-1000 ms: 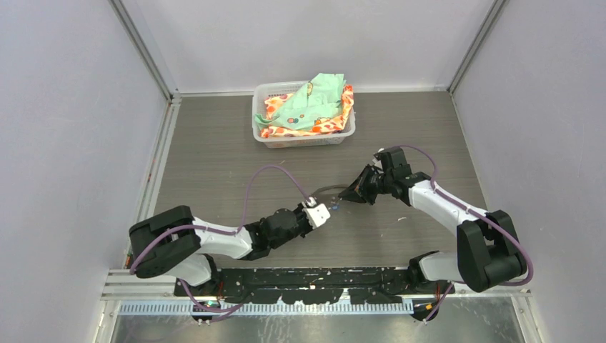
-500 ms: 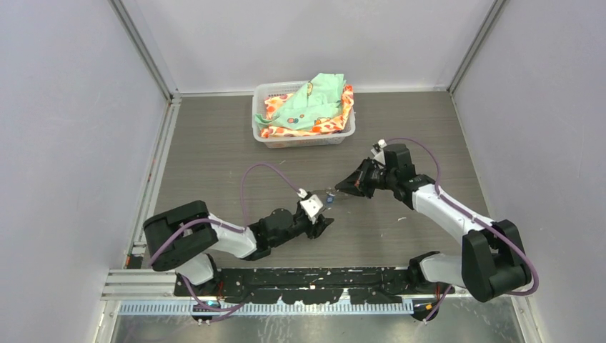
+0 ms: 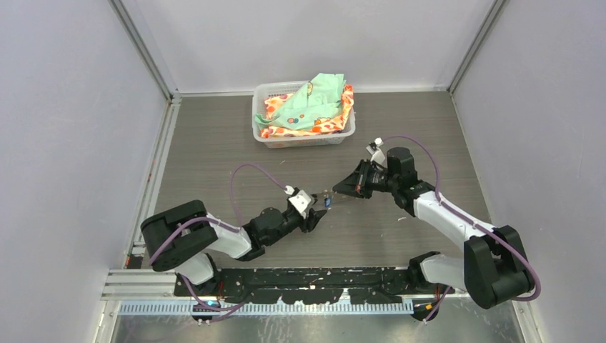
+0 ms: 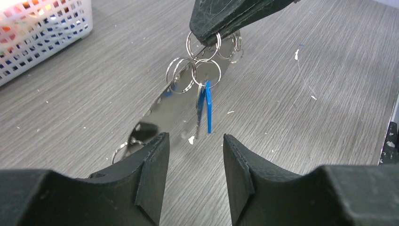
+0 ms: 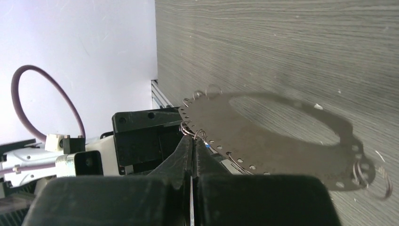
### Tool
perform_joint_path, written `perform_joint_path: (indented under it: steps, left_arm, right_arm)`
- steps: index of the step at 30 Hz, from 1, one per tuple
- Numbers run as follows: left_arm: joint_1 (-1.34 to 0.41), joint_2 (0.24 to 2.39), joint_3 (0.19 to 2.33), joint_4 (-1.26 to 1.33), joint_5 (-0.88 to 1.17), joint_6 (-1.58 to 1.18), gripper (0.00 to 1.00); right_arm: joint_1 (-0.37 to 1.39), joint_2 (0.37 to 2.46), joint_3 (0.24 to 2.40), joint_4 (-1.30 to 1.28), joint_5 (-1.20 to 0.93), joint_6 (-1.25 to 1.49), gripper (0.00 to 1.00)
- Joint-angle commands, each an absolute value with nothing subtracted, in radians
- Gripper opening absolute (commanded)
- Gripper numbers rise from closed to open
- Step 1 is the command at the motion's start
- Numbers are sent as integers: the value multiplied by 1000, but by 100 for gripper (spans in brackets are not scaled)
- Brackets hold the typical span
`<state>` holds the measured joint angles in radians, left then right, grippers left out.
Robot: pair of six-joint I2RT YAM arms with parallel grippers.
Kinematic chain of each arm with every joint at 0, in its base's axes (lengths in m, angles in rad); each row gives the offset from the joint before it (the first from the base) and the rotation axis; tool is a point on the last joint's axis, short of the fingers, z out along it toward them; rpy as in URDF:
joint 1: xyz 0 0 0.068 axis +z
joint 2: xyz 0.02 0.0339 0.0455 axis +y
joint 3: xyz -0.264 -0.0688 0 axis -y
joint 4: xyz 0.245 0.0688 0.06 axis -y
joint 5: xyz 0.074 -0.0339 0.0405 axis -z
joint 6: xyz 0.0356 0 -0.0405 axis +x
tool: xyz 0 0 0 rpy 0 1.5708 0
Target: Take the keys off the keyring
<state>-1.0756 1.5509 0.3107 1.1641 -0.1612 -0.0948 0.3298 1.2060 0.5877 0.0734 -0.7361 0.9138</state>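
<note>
The right gripper (image 5: 192, 141) pinches the flat grey metal ring plate (image 5: 263, 141); blue-tagged silver keys (image 4: 207, 110) hang before the spread, empty left gripper (image 4: 195, 141).

Bright, even light from overhead fills the top view. The arms throw only faint, soft shadows on the grey tabletop (image 3: 214, 164), and detail is sharp throughout. In the left wrist view the keyring (image 4: 171, 113) looks dull grey, while the left hand (image 4: 194, 146) at the lower edge looks dark and matte. In the right wrist view the right hand (image 5: 192, 150) is a near-black, blurred mass, and the wall behind is washed out pale.
</note>
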Motion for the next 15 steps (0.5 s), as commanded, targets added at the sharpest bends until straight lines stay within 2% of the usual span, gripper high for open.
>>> perform_joint_path:
  steps: [1, 7, 15]
  left_arm:
    - [-1074, 1514, 300, 1254, -158, -51, 47]
    - [-1073, 1498, 312, 1234, -126, -34, 50]
    - [-1073, 1555, 317, 1364, -151, -52, 53]
  right_arm:
    - [341, 1165, 574, 237, -808, 890, 1]
    - [356, 1148, 560, 282, -817, 887, 1]
    - [381, 1151, 572, 239, -785, 896, 1]
